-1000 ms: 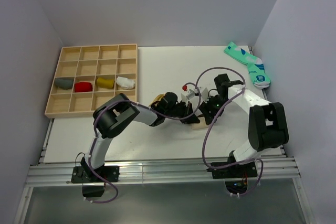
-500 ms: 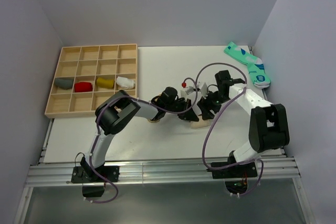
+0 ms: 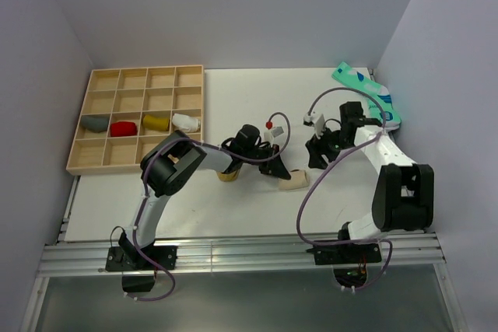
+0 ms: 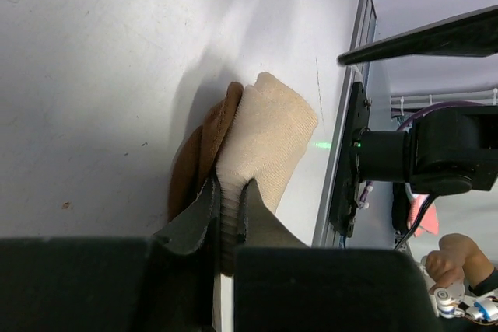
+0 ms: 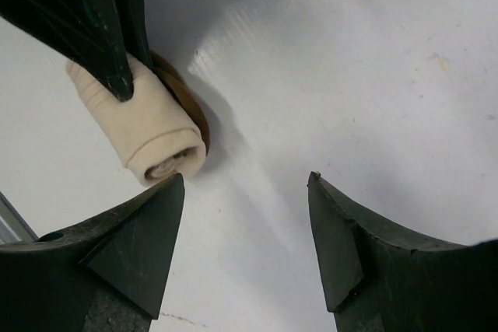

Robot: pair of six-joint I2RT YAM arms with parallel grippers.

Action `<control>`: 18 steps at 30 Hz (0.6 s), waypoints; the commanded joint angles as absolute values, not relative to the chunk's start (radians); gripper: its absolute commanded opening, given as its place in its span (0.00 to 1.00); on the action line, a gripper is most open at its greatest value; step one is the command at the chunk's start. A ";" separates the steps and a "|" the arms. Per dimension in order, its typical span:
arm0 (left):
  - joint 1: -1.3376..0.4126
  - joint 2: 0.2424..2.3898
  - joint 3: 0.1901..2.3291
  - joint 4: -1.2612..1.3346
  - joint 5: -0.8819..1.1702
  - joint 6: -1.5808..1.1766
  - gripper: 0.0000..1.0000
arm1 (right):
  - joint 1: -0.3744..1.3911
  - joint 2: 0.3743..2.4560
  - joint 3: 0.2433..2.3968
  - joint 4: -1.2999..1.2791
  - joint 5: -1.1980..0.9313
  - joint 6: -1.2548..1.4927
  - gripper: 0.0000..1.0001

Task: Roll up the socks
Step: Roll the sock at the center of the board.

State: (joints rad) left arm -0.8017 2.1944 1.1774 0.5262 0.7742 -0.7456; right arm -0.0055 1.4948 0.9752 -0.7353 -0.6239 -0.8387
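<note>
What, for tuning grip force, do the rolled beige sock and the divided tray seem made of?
The rolled beige sock looks like soft knit fabric, matte: fine ribbing, spiral layers at its end. The divided tray is probably light unfinished wood or plywood: pale tan, matte, thin straight walls.

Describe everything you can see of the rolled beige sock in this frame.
The beige sock is soft ribbed knit, wound into a short cylinder whose spiral end faces the right wrist camera. A dark brown cloth shows along one side of the roll. It lies on the white table near its middle, with the left gripper shut on one end. The brown cloth touches it too.
</note>
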 commanded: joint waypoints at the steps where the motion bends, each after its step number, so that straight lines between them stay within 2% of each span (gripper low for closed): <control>1: -0.801 2.252 1.166 0.350 0.784 -0.719 0.00 | -0.041 1.418 0.940 -0.747 -0.669 -0.903 0.72; 12: -0.781 2.279 1.235 0.210 0.827 -0.701 0.00 | -0.040 1.241 0.807 -0.773 -0.676 -1.163 0.72; 18: -0.776 2.306 1.288 0.143 0.839 -0.689 0.00 | 0.038 1.171 0.741 -0.716 -0.638 -1.164 0.72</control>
